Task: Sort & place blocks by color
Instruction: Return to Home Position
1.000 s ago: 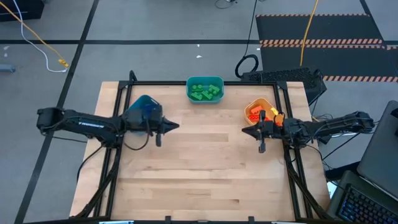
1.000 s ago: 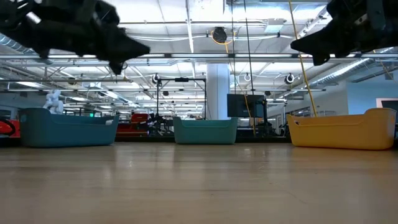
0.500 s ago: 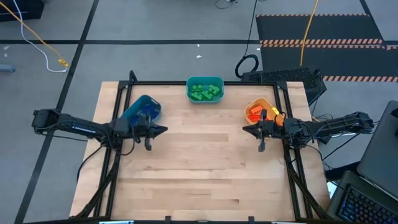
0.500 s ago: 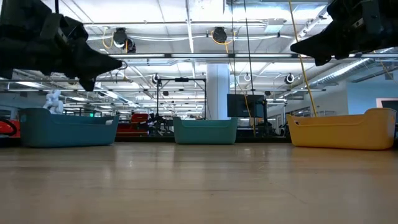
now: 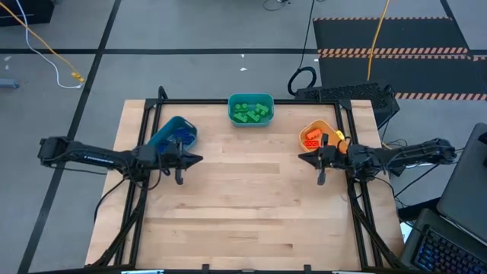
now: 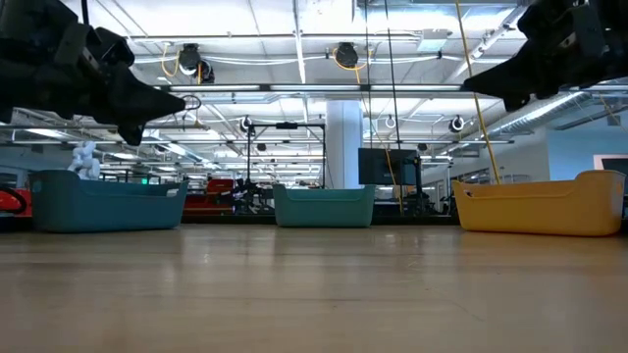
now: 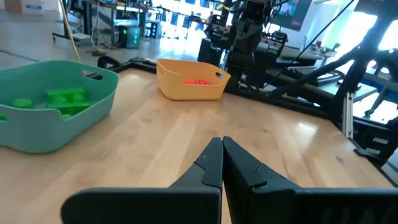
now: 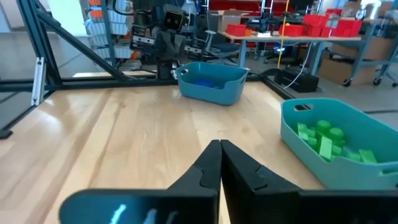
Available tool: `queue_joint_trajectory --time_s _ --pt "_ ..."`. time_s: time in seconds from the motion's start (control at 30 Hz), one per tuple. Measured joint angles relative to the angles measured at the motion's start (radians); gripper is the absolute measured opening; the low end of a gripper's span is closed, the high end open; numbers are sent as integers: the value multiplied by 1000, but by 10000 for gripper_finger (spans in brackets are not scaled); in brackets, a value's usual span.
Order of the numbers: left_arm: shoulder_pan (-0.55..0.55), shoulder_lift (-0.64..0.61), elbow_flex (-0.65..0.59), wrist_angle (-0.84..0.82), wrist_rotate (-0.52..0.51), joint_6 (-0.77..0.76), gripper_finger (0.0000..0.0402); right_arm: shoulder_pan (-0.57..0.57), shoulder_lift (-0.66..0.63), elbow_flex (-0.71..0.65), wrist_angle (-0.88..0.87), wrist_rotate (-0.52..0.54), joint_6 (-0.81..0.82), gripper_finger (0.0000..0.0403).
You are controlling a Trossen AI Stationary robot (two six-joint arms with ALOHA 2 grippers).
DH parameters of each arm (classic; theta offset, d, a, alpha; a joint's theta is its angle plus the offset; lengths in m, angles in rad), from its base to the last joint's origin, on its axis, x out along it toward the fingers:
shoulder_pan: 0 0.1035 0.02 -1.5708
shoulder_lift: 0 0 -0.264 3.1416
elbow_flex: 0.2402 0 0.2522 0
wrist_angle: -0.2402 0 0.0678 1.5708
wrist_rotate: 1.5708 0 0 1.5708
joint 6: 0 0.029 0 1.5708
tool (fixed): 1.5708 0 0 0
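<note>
High view shows a grey concrete floor (image 5: 190,30) around the rig, and the low view adds a tall hall hung with strip lights beyond it. A pale wooden worktop (image 5: 251,221) fills the frame's middle, with no loose pieces on its bare planks, so I judge the sorting finished. Both dark arms reach in from the sides in mirrored, raised poses, which reads as parking rather than reaching. The left tool (image 5: 196,159) hangs just beside the blue bin (image 5: 176,120), and the right tool (image 5: 303,158) just beside the orange-yellow bin (image 5: 316,123). Each tool's fingers are pressed together on nothing. The teal bin (image 5: 230,106) sits mid-way along the far edge, well apart from the others, likely to keep colours separate. Green blocks (image 5: 251,113) lie inside it, orange blocks (image 5: 311,140) in the orange-yellow bin, and blue blocks (image 8: 202,81) in the blue one.
</note>
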Motion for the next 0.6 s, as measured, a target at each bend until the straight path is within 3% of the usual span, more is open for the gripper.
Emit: queue_joint_trajectory --time_s 0.37,0.6 --pt "0 -167 0 -177 1 -12 0 0 -140 0 -121 -30 67 0" --pt "0 -206 0 -200 1 -7 0 1 -216 -89 1 -85 50 0"
